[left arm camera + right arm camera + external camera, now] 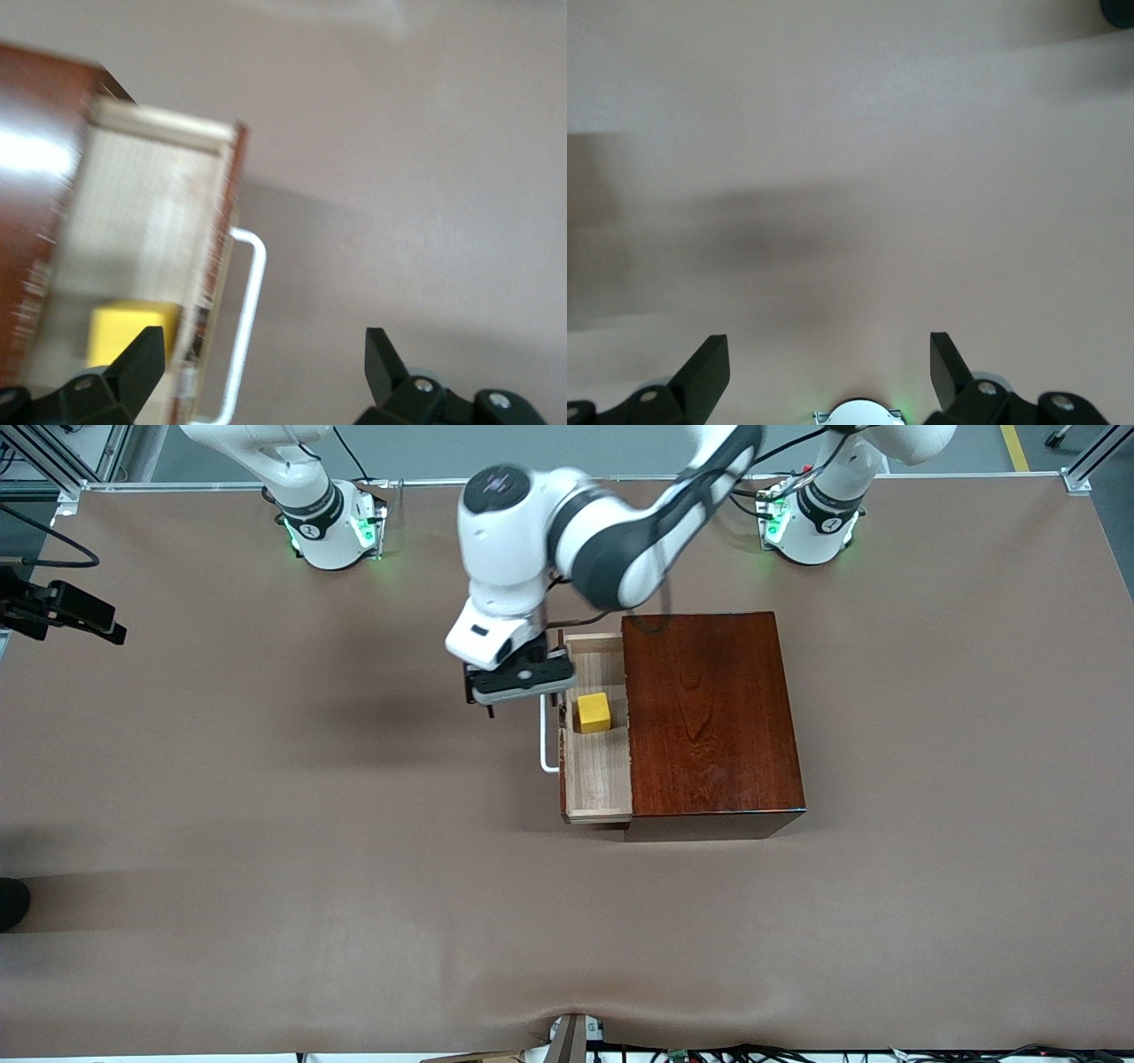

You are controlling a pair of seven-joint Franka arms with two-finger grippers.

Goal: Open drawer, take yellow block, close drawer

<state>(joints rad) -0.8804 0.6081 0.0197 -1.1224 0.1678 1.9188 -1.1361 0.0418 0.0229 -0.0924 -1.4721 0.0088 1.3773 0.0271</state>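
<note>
Showing the task partway through: the drawer [595,779] of the dark wooden box [709,717] stands pulled out toward the right arm's end of the table, so opening appears done, while taking the block and closing remain. Measured from the box, the drawer's corner nearest the front camera holds nothing on its pale floor; farther along the tray, about mid-length, the yellow block [594,712] sits inside, touching no gripper. The white handle [545,735] projects from the drawer front, away from the box. The left gripper [523,682] hangs over the handle and the drawer's front edge, just beside the block, jaws apart and empty, as the left wrist view confirms. The right gripper [829,376] waits well away from the box, above bare table, jaws wide apart and empty.
</note>
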